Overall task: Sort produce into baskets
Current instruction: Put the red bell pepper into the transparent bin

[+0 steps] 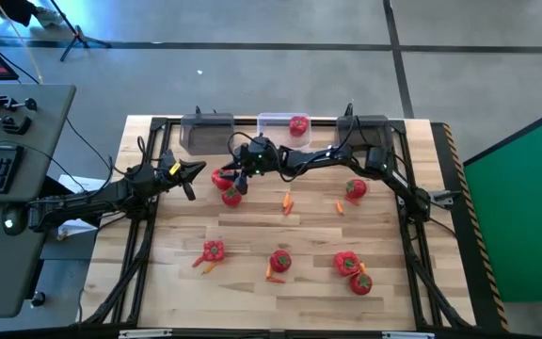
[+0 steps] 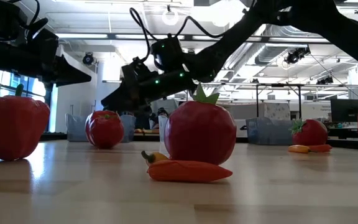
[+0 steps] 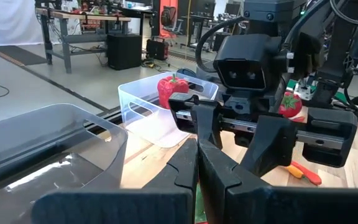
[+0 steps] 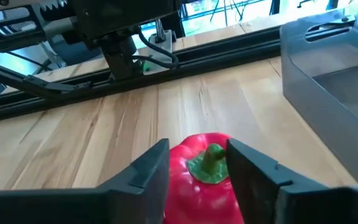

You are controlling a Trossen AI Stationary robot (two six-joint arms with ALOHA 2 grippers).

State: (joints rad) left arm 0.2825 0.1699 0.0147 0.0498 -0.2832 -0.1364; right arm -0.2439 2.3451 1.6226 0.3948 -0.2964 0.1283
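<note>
Right wrist view shows the right gripper [image 4: 197,165] with its two dark fingers standing on either side of a red bell pepper [image 4: 204,177], the green stem centred in the gap; the fingers are part-way closed around the pepper, and contact with its skin cannot be confirmed. In the high view this pepper [image 1: 226,181] lies on the wooden table [image 1: 384,292] left of centre, near the dark grey basket [image 1: 205,132] at the far edge. The left gripper [image 1: 188,177] waits just beside the same spot with its fingers shut and nothing between them. The clear basket [image 1: 276,127] already holds one red item [image 1: 297,123]; a second dark grey basket [image 1: 365,130] stands to its right. More red produce and small orange and red chili peppers remain scattered over the table. Handling assessment: the pepper appears light, with a smooth glossy skin that is likely to slip under hard finger faces. Its lobed body offers no flat faces, so grip across the widest part of the shoulders, below the stem, with the stem centred. Do not take hold by the stem; it looks thin and may twist. Moderate closing force should suffice.
</note>
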